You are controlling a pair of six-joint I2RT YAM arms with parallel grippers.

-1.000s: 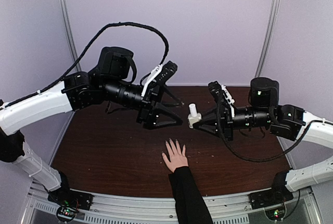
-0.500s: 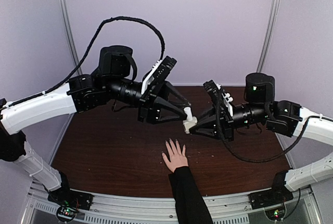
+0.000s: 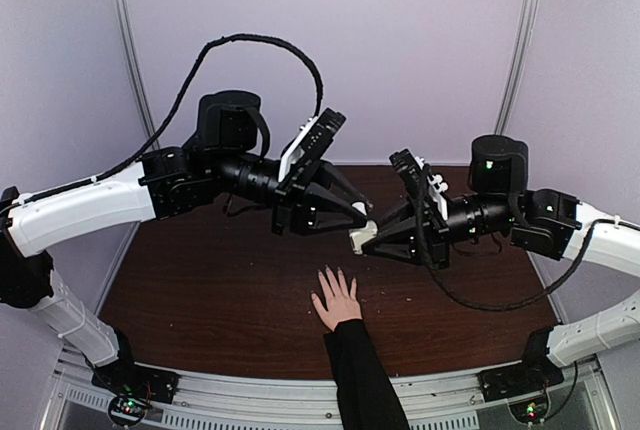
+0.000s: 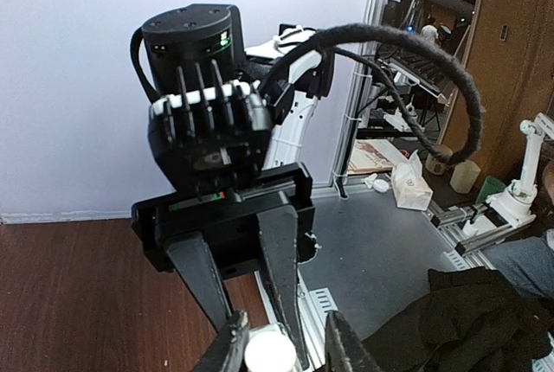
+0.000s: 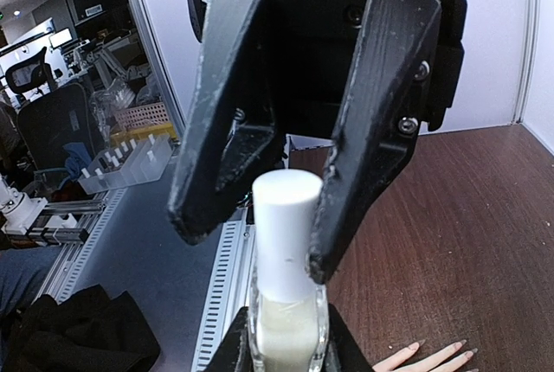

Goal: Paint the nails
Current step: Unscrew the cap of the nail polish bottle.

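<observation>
A small clear bottle (image 5: 286, 329) of pale polish with a white cap (image 5: 284, 229) is held upright in the air, and my right gripper (image 5: 287, 353) is shut on its glass body. My left gripper (image 4: 286, 350) reaches in from the opposite side with its fingers on either side of the cap (image 4: 270, 353). One finger touches the cap and a gap shows at the other. In the top view the two grippers meet at the bottle (image 3: 362, 237) above the table. A light-skinned hand (image 3: 337, 300) in a black sleeve lies flat below, fingers spread. Its nails (image 5: 472, 353) show at the fingertips.
The brown table (image 3: 200, 280) runs between white side posts, with a metal rail (image 3: 250, 405) along the near edge. A thick black cable (image 3: 250, 45) arcs above the left arm. The sleeved forearm (image 3: 360, 380) crosses the front edge.
My left gripper has moved right until its fingers straddle the cap, and its jaws have narrowed. The right gripper has shifted slightly left with the bottle. The hand has stayed still.
</observation>
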